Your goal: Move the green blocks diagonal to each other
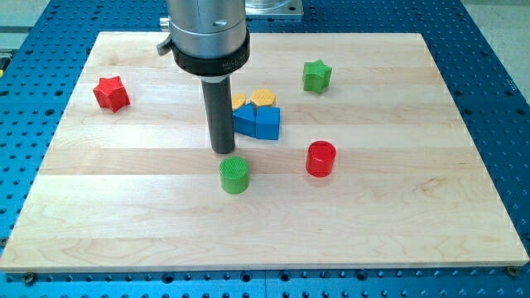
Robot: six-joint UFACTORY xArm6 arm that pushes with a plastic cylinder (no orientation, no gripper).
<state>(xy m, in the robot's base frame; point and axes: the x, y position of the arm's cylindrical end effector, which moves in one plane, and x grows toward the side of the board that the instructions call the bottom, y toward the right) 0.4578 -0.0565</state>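
A green cylinder (pixel 234 175) stands on the wooden board (pixel 116 215) a little below the middle. A green star block (pixel 315 75) lies toward the view's top right. My tip (pixel 222 151) is the lower end of the dark rod; it rests just above and slightly left of the green cylinder, close to it, with a thin gap at most. The rod stands directly left of the blue blocks.
Two blue blocks (pixel 257 121) sit together at the middle, with two yellow blocks (pixel 262 98) just behind them. A red cylinder (pixel 320 158) stands right of the green cylinder. A red star block (pixel 111 93) lies at the view's left.
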